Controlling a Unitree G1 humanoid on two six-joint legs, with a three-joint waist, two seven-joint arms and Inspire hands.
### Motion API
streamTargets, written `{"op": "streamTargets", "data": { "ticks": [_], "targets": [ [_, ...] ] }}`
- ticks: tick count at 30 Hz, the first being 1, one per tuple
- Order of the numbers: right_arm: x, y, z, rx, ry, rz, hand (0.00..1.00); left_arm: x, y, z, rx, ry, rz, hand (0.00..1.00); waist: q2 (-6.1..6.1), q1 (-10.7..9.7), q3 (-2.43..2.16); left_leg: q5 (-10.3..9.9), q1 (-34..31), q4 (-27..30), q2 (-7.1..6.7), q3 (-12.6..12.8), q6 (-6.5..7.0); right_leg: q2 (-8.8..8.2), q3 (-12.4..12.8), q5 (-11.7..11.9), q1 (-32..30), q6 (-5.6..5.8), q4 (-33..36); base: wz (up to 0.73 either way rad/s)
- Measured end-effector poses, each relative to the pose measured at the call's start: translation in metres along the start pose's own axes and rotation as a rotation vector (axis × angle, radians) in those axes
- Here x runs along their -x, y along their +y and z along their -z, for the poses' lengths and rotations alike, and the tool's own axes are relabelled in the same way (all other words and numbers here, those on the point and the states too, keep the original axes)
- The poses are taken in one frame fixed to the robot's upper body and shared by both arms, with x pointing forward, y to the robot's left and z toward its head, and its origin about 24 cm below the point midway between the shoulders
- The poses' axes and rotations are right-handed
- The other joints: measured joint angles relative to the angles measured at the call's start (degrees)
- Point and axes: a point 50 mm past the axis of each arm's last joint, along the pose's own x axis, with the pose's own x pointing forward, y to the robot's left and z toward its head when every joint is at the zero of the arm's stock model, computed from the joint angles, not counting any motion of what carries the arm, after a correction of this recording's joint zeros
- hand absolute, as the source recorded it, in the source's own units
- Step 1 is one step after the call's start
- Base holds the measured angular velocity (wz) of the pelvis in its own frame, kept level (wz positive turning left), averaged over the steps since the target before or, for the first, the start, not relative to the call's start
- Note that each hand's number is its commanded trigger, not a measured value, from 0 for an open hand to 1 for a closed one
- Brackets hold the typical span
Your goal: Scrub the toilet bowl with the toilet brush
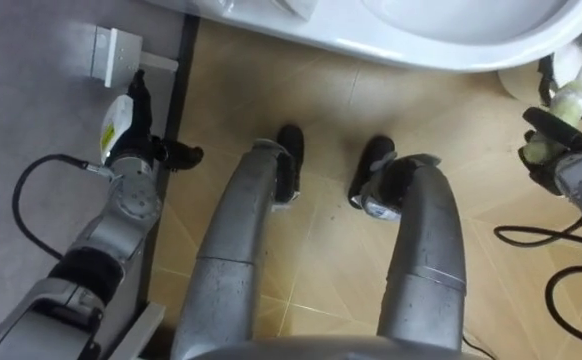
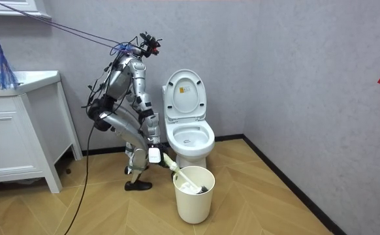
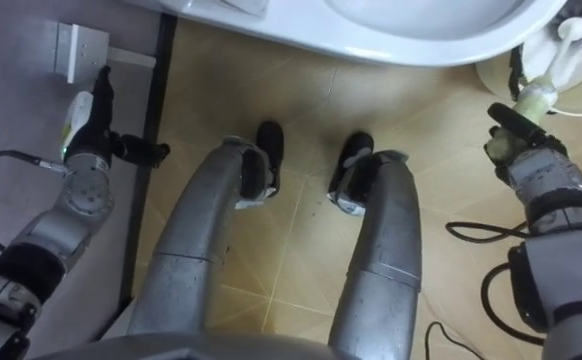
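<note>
Far left, we pick up the left hand hanging against the grey wall, just beside the dark skirting. Its fingers look straight and loose with the thumb stuck out to the side, holding nothing, though the angle is awkward and we say that with some caution. Past its fingertips a small white fitting sits on the wall. Moving to the middle, the robot stands on the tan floor tiles facing the toilet bowl, whose white rim sweeps across the top of the eye views. In the room view we see it bent low at knees and waist right next to the toilet, and the lid is up. Now over to the right: the right hand has its fingers wrapped around the pale handle of the toilet brush. The brush slants away from that hand and down into the white bin, its far end inside. The bin stands on the floor just in front of the toilet, so the brush is clear of the bowl.
</note>
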Motion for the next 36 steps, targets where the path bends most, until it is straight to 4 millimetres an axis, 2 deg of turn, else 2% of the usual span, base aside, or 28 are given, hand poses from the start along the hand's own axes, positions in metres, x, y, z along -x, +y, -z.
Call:
{"op": "streamTargets", "data": {
  "ticks": [5, 13, 16, 19, 25, 26, 32, 36],
  "targets": [
    [-0.001, -0.005, 0.002, -0.01, 0.011, 0.017, 1.0, 0.002, -0.001, 0.004, -0.003, 0.009, 0.001, 0.0, -0.03, -0.3, -0.02, 0.0, 1.4, 0.1, 0.03, 0.0, 0.04, 0.01, 0.0, 0.1, 1.6, 0.03, -0.2, -0.01],
    [-0.003, -0.022, 0.016, -0.041, 0.05, 0.03, 1.0, 0.009, -0.006, 0.014, 0.012, 0.048, 0.029, 0.0, -0.18, -0.4, -0.08, -0.3, 5.5, -0.3, 0.43, -0.1, 0.27, 0.91, 0.1, 0.4, 5.9, 0.89, -1.4, -0.04],
    [-0.003, -0.026, 0.025, -0.063, 0.075, 0.033, 1.0, 0.013, -0.008, 0.021, 0.007, 0.074, 0.04, 0.0, -0.71, -0.5, -0.39, -0.4, 7.7, -1.5, 1.14, -0.2, 0.06, 1.18, -1.1, 1.0, 8.6, 0.91, -3.5, -0.14],
    [-0.004, -0.034, 0.042, -0.063, 0.116, 0.051, 1.0, 0.017, -0.01, 0.031, -0.007, 0.111, 0.055, 0.0, -1.14, -1.0, -0.72, -0.3, 11.0, -3.2, 1.69, -0.7, 0.02, 2.1, -1.7, 1.7, 12.4, 1.21, -6.3, -0.07],
    [-0.004, -0.053, 0.059, -0.094, 0.16, 0.087, 1.0, 0.026, -0.019, 0.041, -0.005, 0.149, 0.088, 0.0, -1.32, -1.0, -0.89, 0.0, 19.0, -8.3, 1.9, -0.5, 0.27, 3.12, -1.9, 3.2, 20.7, 2.04, -12.4, -0.08],
    [-0.003, -0.057, 0.063, -0.113, 0.166, 0.092, 1.0, 0.027, -0.018, 0.043, -0.005, 0.154, 0.092, 0.0, -1.35, -1.0, -0.92, 0.2, 20.5, -9.6, 1.87, -0.6, 0.29, 3.34, -2.0, 3.4, 22.3, 2.42, -14.0, 0.0],
    [-0.002, -0.07, 0.077, -0.181, 0.189, 0.141, 1.0, 0.029, -0.012, 0.052, -0.01, 0.176, 0.071, 0.0, -1.64, -1.0, -1.17, 2.6, 28.1, -17.5, 1.41, -0.7, 0.73, 4.29, -2.1, 5.7, 29.9, 2.83, -22.0, 0.02],
    [0.0, -0.08, 0.091, -0.178, 0.208, 0.168, 1.0, 0.033, -0.008, 0.059, -0.013, 0.184, 0.054, 0.0, -1.97, -1.3, -1.4, 2.8, 34.3, -21.7, 1.26, -0.9, 0.44, 4.88, -2.3, 6.2, 36.0, 3.09, -26.1, 0.01]
  ]
}}
